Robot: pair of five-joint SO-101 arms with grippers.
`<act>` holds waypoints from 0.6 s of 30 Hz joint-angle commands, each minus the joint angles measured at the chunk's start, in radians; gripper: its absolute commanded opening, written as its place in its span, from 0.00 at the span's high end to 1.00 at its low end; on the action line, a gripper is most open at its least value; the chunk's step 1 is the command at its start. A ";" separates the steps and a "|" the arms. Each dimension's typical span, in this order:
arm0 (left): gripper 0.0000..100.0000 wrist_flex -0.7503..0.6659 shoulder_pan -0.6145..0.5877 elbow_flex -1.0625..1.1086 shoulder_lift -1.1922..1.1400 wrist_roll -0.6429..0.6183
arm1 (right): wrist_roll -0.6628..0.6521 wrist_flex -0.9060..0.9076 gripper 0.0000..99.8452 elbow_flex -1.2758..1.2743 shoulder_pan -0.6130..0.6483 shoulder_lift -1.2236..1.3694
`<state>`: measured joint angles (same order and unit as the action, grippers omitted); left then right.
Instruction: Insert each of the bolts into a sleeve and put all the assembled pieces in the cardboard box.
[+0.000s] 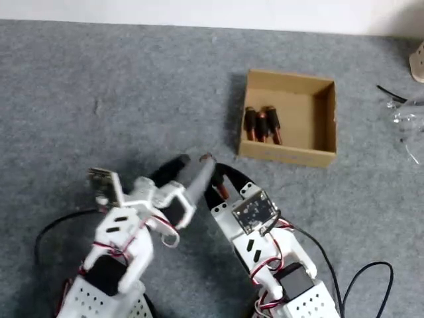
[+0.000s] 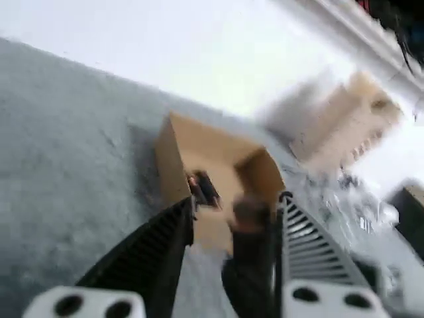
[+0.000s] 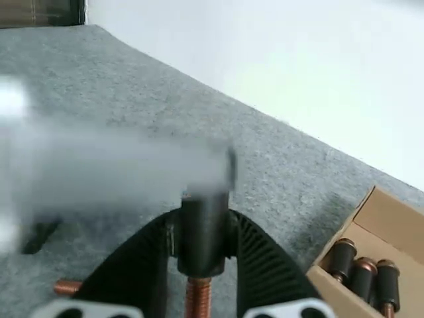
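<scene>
The cardboard box (image 1: 322, 119) lies at the back right with three assembled pieces (image 1: 262, 124) inside; they also show as assembled pieces (image 3: 363, 273). My right gripper (image 3: 202, 225) is shut on a black sleeve (image 3: 202, 232), and a copper bolt (image 3: 197, 298) sticks out of the sleeve's near end. In the high view the right gripper (image 1: 218, 182) is in front of the box. My left gripper (image 1: 195, 162) is right beside it, crossing over it. The left gripper (image 2: 236, 199) stands open, and a blurred dark piece (image 2: 250, 228) lies close to one of its fingers. The cardboard box (image 2: 173, 159) is beyond it.
A loose copper bolt (image 3: 66, 287) lies on the grey carpet (image 1: 132, 99) near my right gripper. Clear plastic and black wires (image 1: 401, 109) sit at the right edge. Cables (image 1: 361, 275) trail behind the arms.
</scene>
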<state>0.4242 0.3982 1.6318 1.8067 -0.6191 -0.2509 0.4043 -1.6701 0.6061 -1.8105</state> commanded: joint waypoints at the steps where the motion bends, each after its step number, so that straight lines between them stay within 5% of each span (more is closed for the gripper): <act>1: 0.80 0.002 -0.202 -0.142 0.018 -0.054 | -0.018 -0.004 1.00 -0.096 -0.015 -0.012; 5: 0.80 0.003 -0.346 -0.179 0.018 -0.150 | -0.018 -0.005 1.00 -0.096 -0.027 -0.012; 12: 0.81 -0.003 -0.377 -0.084 0.015 -0.152 | -0.017 -0.035 1.00 -0.096 -0.094 -0.012; 18: 0.96 -0.003 -0.423 -0.013 0.015 0.078 | 0.066 -0.033 1.00 -0.096 -0.145 -0.012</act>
<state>0.4242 0.0192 1.5919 1.8082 -0.6759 -0.2202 0.4043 -1.6701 0.4971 -1.8105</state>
